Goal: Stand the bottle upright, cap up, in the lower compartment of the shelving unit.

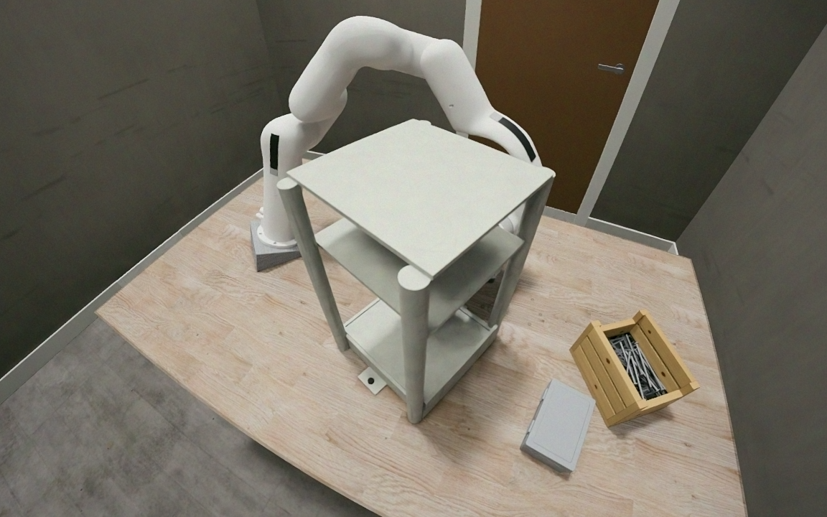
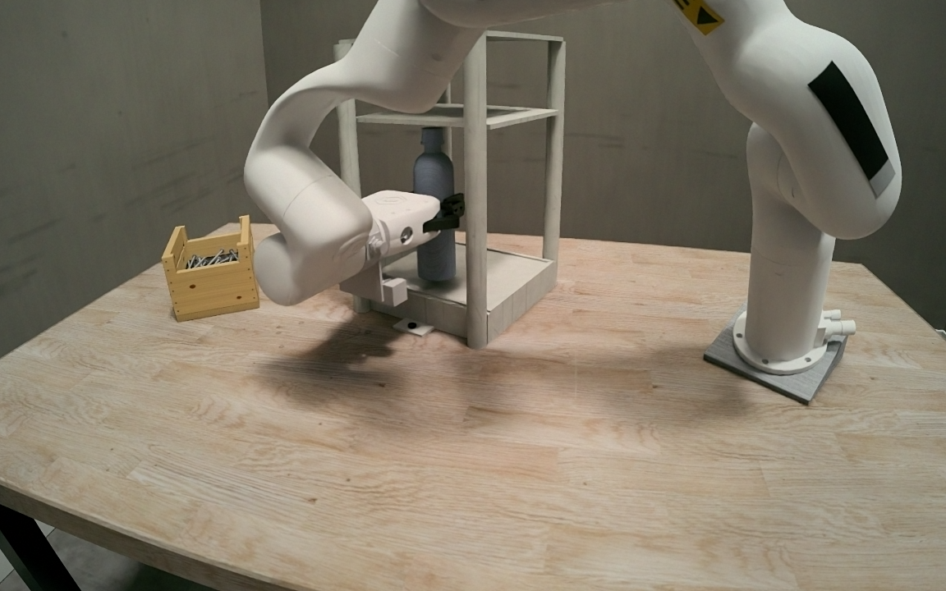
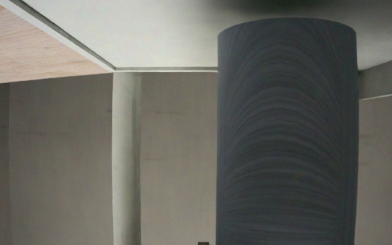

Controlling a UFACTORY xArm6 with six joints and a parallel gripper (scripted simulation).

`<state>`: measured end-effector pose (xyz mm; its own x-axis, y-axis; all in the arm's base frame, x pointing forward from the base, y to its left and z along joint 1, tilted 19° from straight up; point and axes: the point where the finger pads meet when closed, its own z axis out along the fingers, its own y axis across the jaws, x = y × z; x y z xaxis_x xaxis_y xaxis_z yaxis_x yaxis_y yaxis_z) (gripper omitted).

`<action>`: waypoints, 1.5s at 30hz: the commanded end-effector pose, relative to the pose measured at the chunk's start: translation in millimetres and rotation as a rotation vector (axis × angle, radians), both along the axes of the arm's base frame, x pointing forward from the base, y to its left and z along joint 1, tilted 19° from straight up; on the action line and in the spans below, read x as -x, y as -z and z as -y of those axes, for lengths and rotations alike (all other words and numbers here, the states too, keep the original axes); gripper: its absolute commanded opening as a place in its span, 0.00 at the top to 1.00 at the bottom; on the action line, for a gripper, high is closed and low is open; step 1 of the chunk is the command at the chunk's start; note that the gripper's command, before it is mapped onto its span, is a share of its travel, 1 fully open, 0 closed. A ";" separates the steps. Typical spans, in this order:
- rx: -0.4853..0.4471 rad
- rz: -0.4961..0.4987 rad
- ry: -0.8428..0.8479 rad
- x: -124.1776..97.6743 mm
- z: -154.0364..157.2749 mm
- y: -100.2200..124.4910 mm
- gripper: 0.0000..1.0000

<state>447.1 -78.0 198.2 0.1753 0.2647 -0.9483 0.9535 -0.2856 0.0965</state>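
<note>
The grey-blue bottle (image 2: 433, 183) (image 3: 286, 136) stands upright, cap up, inside the lower compartment of the pale grey shelving unit (image 2: 475, 220) (image 1: 423, 186). Its cap reaches just under the middle shelf. Its base is at or just above the compartment floor (image 2: 509, 275); I cannot tell whether it touches. My gripper (image 2: 448, 214) reaches in from the left side and is shut on the bottle's body at mid height. In the top view the shelf top hides both bottle and gripper. The wrist view shows the bottle upside down and close.
A yellow wooden crate (image 1: 634, 366) (image 2: 212, 272) of metal parts and a flat grey box (image 1: 559, 424) lie on the wooden table (image 2: 461, 441) beside the shelving unit. The unit's posts (image 2: 475, 190) and middle shelf (image 2: 454, 115) close in the compartment. The arm's base (image 2: 781, 345) stands at the right.
</note>
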 end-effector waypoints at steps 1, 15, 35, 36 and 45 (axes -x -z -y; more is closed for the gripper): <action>0.000 0.004 0.001 -0.5 0.2 -1.5 1.00; 0.000 0.004 0.001 -1.0 0.4 -1.5 1.00; 0.000 0.004 0.001 -3.1 -2.3 8.7 1.00; 0.000 0.004 0.001 -3.4 -2.7 10.0 1.00; 0.000 0.004 0.001 -4.0 -3.5 13.0 1.00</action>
